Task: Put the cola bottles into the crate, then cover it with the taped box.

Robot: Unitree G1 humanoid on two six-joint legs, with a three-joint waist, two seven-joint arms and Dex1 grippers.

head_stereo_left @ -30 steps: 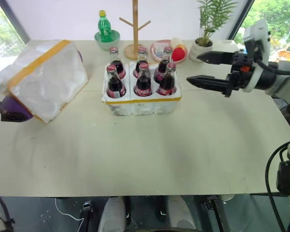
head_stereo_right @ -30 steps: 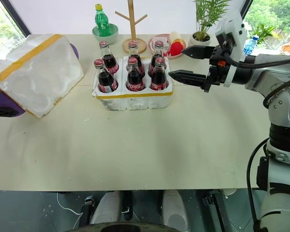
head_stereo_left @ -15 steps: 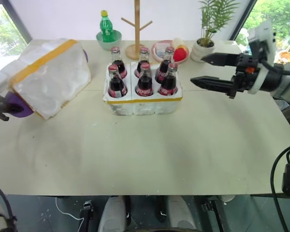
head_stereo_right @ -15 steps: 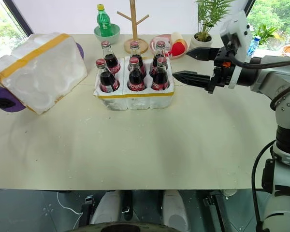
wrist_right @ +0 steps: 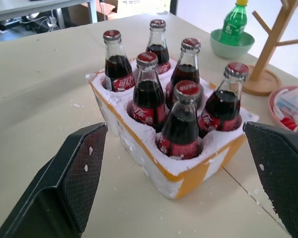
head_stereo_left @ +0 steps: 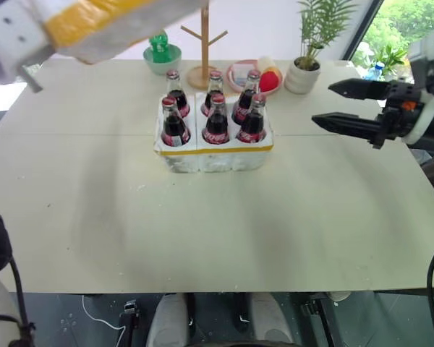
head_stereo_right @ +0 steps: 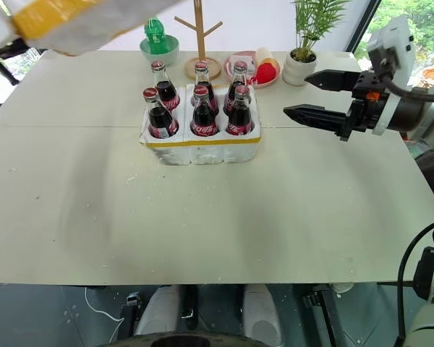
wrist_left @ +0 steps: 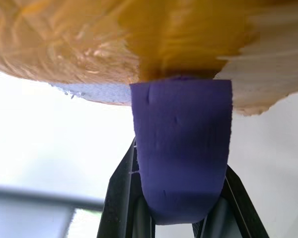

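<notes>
Head camera first: all six cola bottles (head_stereo_left: 214,116) are sitting upright in the crate (head_stereo_left: 214,153), two rows of three, red caps up. The crate is on the table (head_stereo_left: 202,224), toward the far middle. The taped box (head_stereo_left: 105,22) is up in the air at the top left corner, tilted, with a yellow band showing, well clear of the table and off to the left of the crate. Right gripper (head_stereo_left: 341,106) hangs over the table to the right of the crate, fingers spread wide, nothing in them, pointing toward the bottles. Behind the crate there's a green bottle (head_stereo_left: 158,37) in a green bowl (head_stereo_left: 161,59), a wooden rack (head_stereo_left: 203,40), a pink plate (head_stereo_left: 247,75) and a potted plant (head_stereo_left: 307,43).

Left wrist cam: the left gripper (wrist_left: 181,218) is clamped onto a purple tab (wrist_left: 181,148) that runs up to the underside of the taped box, right at the yellow tape.

Right wrist cam: both black fingers (wrist_right: 64,183) stand far apart, framing the crate and its six bottles without touching it.
</notes>
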